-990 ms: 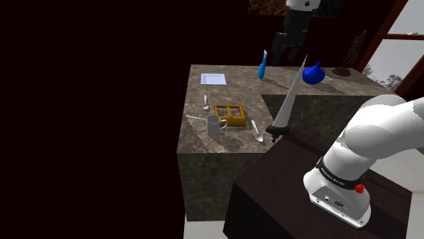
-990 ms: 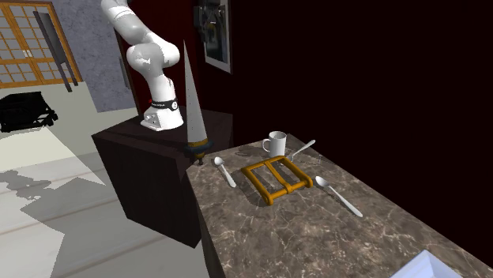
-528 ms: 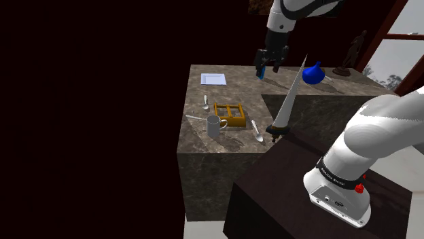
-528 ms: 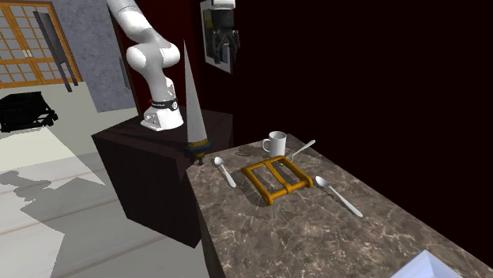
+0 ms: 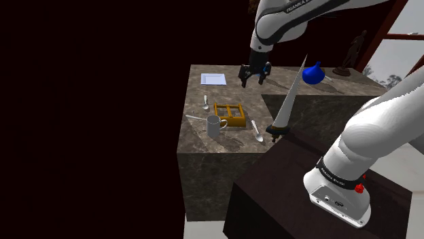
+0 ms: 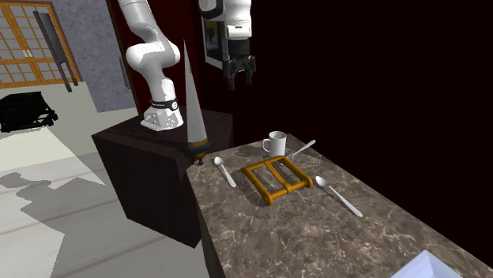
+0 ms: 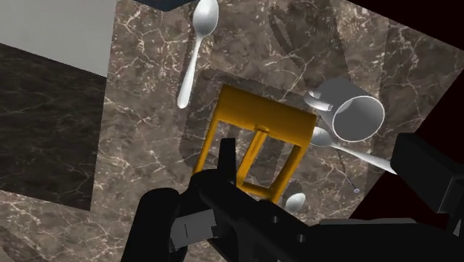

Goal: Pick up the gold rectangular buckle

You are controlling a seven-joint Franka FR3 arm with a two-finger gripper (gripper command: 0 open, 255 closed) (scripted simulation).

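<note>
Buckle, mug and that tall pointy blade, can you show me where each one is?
Buckle [image 7: 264, 117]: wrist view, on its wide gold end.
Mug [image 6: 276, 144]: second exterior view, on its white side.
Tall pointy blade [image 6: 190, 99]: second exterior view, about halfway up the blade.

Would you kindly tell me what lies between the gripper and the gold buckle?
Nothing: in the shoulder view only bare marble counter shows between the open gripper, up in the air, and the gold buckle.
</note>
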